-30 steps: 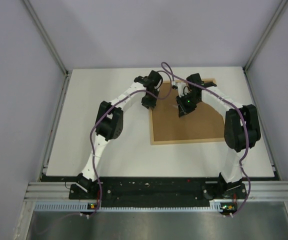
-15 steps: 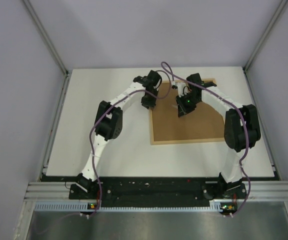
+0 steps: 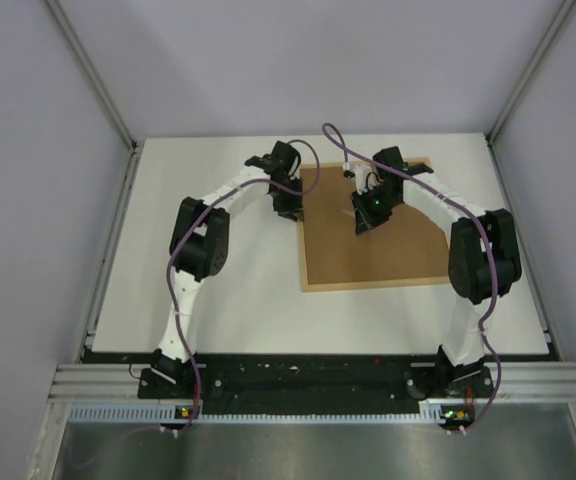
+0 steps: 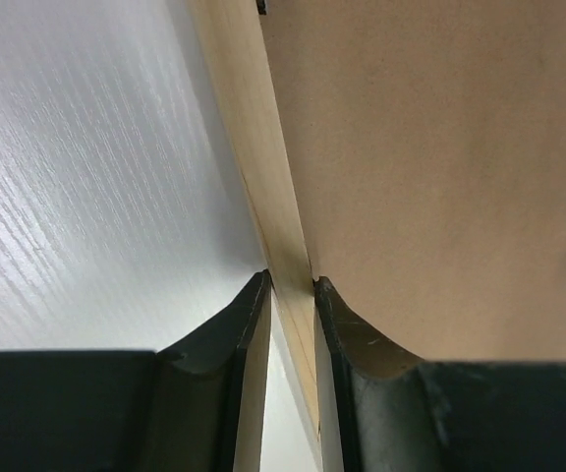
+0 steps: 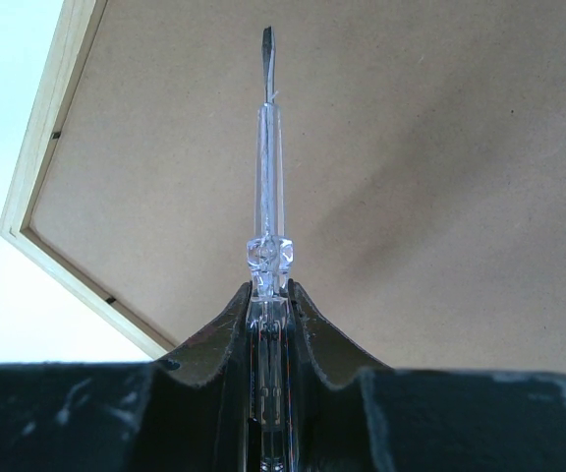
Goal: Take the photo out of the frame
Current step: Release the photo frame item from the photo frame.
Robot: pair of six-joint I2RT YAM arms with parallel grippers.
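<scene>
The frame (image 3: 388, 255) lies face down on the table, brown fibreboard back up, light-wood rim (image 4: 249, 147) around it. My left gripper (image 3: 289, 207) sits at the frame's upper left edge. In the left wrist view its fingertips (image 4: 291, 285) pinch the wooden rim from both sides. My right gripper (image 3: 365, 222) hovers over the back board, shut on a clear-handled screwdriver (image 5: 268, 147). The screwdriver's flat tip points across the brown board (image 5: 440, 197), toward the left rim (image 5: 52, 147). The photo is hidden under the board.
A white table top (image 3: 208, 300) surrounds the frame, with grey walls and metal posts on three sides. A small dark clip (image 5: 55, 135) shows on the rim's inner edge. A purple cable (image 3: 333, 140) arches between the two wrists.
My left arm has swung left, its elbow moving outward, and the left gripper has stayed at the frame's left rim. The right arm has stayed still.
</scene>
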